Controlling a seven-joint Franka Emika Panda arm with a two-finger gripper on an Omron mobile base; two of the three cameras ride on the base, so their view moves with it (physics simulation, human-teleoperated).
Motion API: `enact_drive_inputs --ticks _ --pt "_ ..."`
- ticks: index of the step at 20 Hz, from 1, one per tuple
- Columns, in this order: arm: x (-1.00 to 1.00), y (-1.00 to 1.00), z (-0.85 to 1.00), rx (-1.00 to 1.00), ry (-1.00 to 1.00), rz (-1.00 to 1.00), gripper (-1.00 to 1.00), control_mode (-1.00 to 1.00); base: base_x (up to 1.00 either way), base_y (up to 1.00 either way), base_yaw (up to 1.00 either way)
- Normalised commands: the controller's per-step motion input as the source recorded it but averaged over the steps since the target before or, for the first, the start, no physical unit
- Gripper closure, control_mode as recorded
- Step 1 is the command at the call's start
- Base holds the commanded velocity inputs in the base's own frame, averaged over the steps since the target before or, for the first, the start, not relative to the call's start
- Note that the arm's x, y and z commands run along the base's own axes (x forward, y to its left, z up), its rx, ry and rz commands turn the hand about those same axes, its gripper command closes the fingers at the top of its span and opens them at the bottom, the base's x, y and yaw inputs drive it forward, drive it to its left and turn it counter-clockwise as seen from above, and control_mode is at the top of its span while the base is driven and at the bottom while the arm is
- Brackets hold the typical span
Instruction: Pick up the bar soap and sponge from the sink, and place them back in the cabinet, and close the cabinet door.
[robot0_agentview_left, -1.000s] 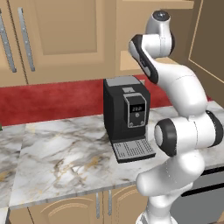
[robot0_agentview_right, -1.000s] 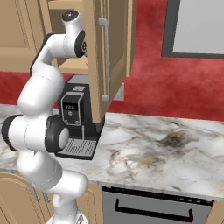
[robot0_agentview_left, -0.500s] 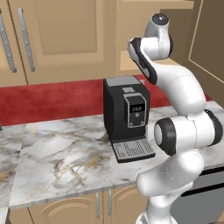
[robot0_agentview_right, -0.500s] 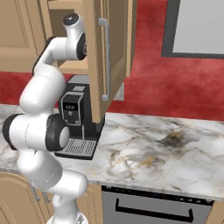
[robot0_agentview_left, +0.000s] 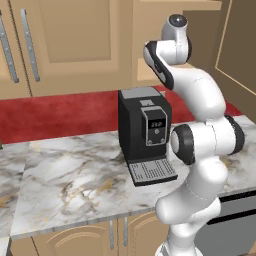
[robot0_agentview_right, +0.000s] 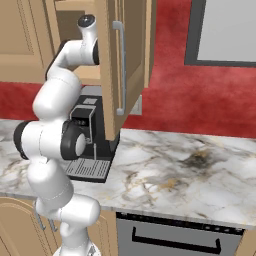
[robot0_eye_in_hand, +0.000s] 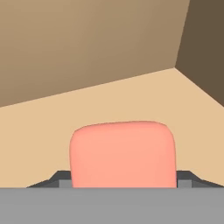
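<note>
The salmon-pink bar soap (robot0_eye_in_hand: 122, 153) sits between my fingertips (robot0_eye_in_hand: 59, 178) in the hand view, with my gripper (robot0_eye_in_hand: 122, 181) shut on it. It hangs just over the tan shelf (robot0_eye_in_hand: 48, 127) inside the cabinet (robot0_agentview_left: 145, 75), close to the back corner. In the left base view my arm (robot0_agentview_left: 165, 60) reaches up into the open cabinet. The cabinet door (robot0_agentview_right: 111, 60) stands open toward me, its silver bar handle (robot0_agentview_right: 120, 67) facing right, and it hides my hand in the right base view.
A black coffee machine (robot0_agentview_left: 145, 130) stands on the marble counter (robot0_agentview_left: 70, 180) right below the cabinet. Closed wall cabinets (robot0_agentview_left: 65, 40) are to the left. An oven front (robot0_agentview_right: 170, 235) sits under the counter at the right.
My arm has edged slightly further toward the cabinet interior with the soap still held. Nothing else has moved.
</note>
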Motion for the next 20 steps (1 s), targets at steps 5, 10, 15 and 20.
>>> enact_drive_inputs --ticks 5,10,15,20 --pt "0.48 0.00 -0.11 0.00 0.00 0.00 1.00 -1.00 0.00 0.00 0.00" --pt "0.22 0.00 -0.17 0.00 0.00 0.00 1.00 -1.00 0.00 0.00 0.00" --pt "0.07 0.00 -0.09 0.00 0.00 0.00 1.00 -1.00 0.00 0.00 0.00" --pt "0.04 0.00 -0.13 0.00 0.00 0.00 -1.00 -1.00 0.00 0.00 0.00"
